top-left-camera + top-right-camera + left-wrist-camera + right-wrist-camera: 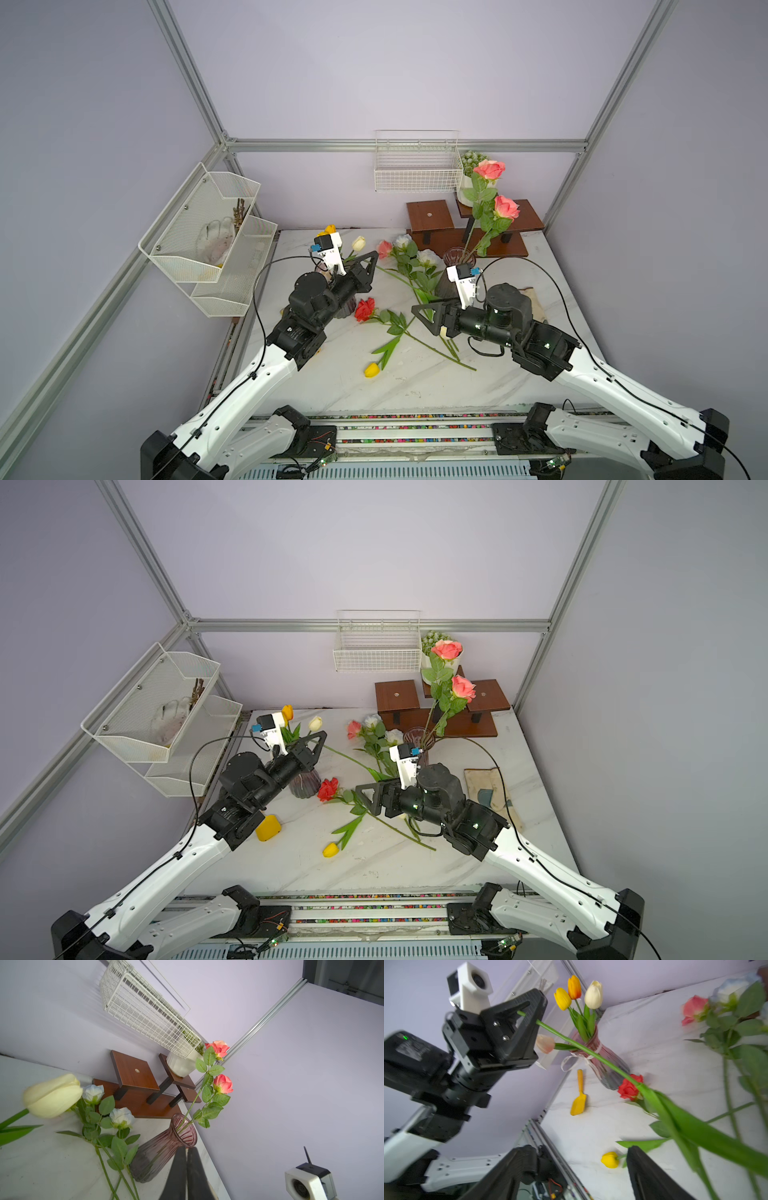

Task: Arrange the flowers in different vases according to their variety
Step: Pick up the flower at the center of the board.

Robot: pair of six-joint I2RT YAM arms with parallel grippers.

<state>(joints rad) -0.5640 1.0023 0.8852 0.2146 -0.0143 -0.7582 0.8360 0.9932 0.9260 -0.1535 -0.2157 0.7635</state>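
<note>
The left hand point(372, 264), just left of centre in both top views, is pinched shut on the cut end of a long green stem point(612, 1068). The stem slants down to the right and broadens into leaves near the right hand point(417, 311). That hand's fingers stand wide apart with nothing between them. The bloom is hidden beneath that hand, so I can't name its colour. The smooth stem and long leaf make me think it is a tulip.

Close under the left hand stands the bow vase point(305, 786). It holds a yellow tulip point(562, 999), an orange tulip point(574, 987), a cream tulip point(593, 994) and a pale pink tulip point(545, 1043) that droops out sideways. Right of centre, the slim vase point(158, 1153) holds a branch with two pink roses point(223, 1084), rising in front of the wooden stand point(428, 216).

Several flowers lie on the tabletop point(415, 395) between the vases. A red rose point(365, 308) is at centre and a fallen yellow tulip point(372, 370) lies lower down. Above centre, a single pink rose point(384, 248) lies beside the white roses point(426, 257).

I'd call the job roughly half done. So far the tulips sit in one vase and the roses in the other. The held stem and the fallen yellow tulip belong in the bow vase. The red, pink and white roses belong in the slim one.
</note>
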